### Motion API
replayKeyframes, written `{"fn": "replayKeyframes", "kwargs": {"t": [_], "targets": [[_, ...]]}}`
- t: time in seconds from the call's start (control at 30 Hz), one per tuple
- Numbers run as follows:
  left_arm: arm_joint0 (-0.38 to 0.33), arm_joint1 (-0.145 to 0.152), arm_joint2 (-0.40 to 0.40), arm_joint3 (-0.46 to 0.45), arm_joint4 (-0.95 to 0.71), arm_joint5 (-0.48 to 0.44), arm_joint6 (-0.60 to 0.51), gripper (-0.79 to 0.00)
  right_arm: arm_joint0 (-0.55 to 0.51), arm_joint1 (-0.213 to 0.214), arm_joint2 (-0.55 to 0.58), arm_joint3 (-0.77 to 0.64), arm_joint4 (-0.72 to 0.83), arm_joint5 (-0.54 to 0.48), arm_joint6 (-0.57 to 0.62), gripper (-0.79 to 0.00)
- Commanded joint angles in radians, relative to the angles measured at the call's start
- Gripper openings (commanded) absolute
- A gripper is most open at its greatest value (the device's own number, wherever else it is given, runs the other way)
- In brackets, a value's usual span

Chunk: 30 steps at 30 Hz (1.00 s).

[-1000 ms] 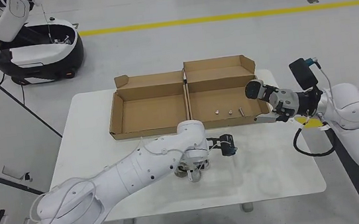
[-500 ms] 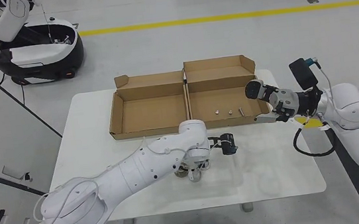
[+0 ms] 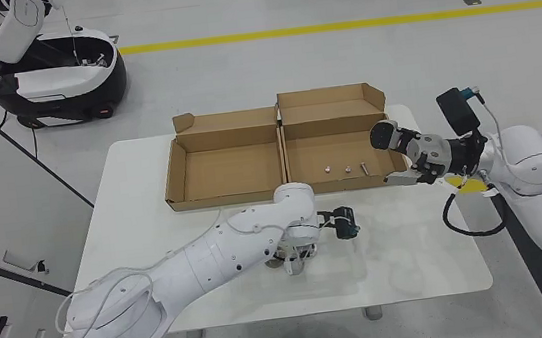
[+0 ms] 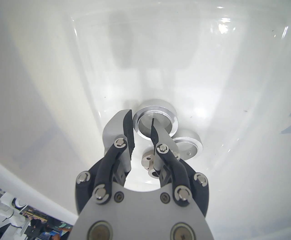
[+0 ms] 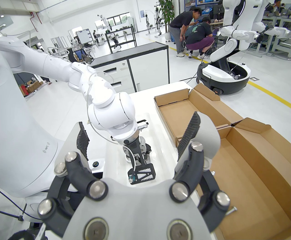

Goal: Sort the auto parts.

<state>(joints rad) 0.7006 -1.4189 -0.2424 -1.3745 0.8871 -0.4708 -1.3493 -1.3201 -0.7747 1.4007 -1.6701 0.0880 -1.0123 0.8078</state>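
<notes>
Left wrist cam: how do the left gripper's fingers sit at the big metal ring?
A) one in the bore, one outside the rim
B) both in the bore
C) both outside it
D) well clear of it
A: one finger of the left gripper dips into the bore of the metal ring and the other stands outside the rim, with the ring's wall between them.

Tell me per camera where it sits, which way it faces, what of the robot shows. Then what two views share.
Top view: above the arms, looking down at the table and two cardboard boxes; both arms show.
Left wrist view: on the left wrist, looking down past the left claw into a clear tray of metal rings.
Right wrist view: on the right wrist, facing across the table past the open right claw at the left arm.
Shared: top and right wrist views both show boxes and left arm.
</notes>
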Motion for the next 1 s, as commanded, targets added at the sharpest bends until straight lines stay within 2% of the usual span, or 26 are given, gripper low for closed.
{"fn": "replayKeyframes", "kwargs": {"t": [0.0, 0.97], "targets": [[0.0, 0.001, -0.004, -0.001, -0.003, 0.0, 0.0, -0.563, 0.0, 0.0, 0.0, 0.0, 0.0, 0.0, 0.0, 0.0], [0.007, -0.014, -0.028, 0.047, 0.011, -0.015, 0.015, -0.588, 0.0, 0.0, 0.0, 0.0, 0.0, 0.0, 0.0, 0.0]]}}
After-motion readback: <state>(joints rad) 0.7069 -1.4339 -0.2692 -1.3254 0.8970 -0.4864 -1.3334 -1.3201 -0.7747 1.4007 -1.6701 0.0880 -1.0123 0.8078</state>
